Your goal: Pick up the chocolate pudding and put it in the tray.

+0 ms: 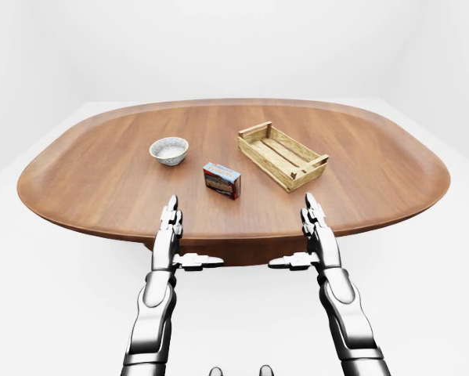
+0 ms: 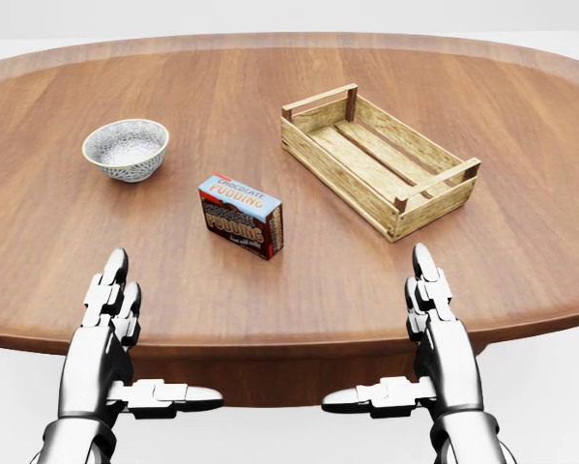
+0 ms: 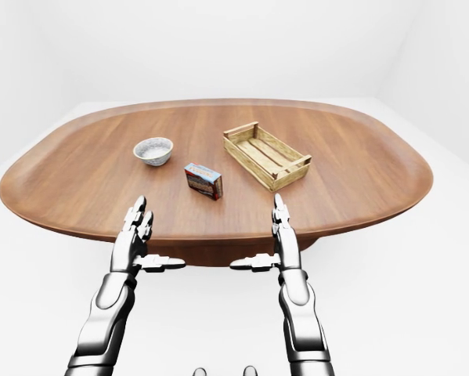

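Observation:
The chocolate pudding box, red and brown with a blue top, stands on the wooden table near the middle of the head view. The wooden slatted tray lies to its upper right and holds nothing. My left hand is open, fingers straight, over the table's near edge, below and left of the box. My right hand is open the same way, below and right of the box, under the tray. Neither hand touches anything.
A small patterned bowl sits on the table to the upper left of the pudding box. The oval table has a flat top, and white floor surrounds it.

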Controlling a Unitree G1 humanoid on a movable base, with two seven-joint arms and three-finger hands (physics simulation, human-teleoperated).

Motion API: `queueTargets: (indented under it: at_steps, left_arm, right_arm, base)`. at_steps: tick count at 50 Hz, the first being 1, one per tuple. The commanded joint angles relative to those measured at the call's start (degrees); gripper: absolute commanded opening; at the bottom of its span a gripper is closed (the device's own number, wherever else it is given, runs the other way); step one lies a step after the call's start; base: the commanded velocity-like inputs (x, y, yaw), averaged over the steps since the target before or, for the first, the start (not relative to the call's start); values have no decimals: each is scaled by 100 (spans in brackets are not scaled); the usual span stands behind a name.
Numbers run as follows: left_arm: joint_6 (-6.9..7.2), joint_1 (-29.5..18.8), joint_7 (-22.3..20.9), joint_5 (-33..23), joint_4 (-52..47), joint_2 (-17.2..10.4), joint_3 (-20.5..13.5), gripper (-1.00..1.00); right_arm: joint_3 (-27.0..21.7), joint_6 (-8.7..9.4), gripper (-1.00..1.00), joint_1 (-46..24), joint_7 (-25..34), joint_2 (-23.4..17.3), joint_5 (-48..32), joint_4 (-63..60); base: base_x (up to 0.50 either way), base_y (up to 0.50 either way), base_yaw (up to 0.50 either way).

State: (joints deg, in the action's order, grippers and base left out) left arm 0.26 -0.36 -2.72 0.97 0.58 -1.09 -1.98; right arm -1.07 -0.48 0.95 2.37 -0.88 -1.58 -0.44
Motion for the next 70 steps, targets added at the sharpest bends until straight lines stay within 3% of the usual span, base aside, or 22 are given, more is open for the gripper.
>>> queueTargets:
  at_steps: [1,9,24,33,48,70]
  left_arm:
    - [-11,-2,-7,-2,13,0,1,100]
    - [46,21,-11,-5,-60,3,11,100]
    - [21,14,-21,-10,-24,0,7,100]
    - [21,14,-21,-10,-25,2,6,100]
    - [21,14,-21,-10,-25,2,6,100]
    - [24,14,-22,-10,-26,2,6,100]
  right_arm:
    - [4,-14,100,5,9,1,-8,7]
    - [8,3,100,15,27,-1,-7,-15]
    - [19,20,100,34,43,5,-9,-58]
    - [157,-452,100,319,-109,9,-510,-745]
    - [180,-452,100,792,-564,52,-1353,-2050]
    - [195,-452,100,813,-591,44,-1435,-2018]
  base:
    - [0,17,0]
    - [0,17,0]
    - [0,17,0]
    - [0,3,0]
    - [0,0,0]
    - [9,0,0]
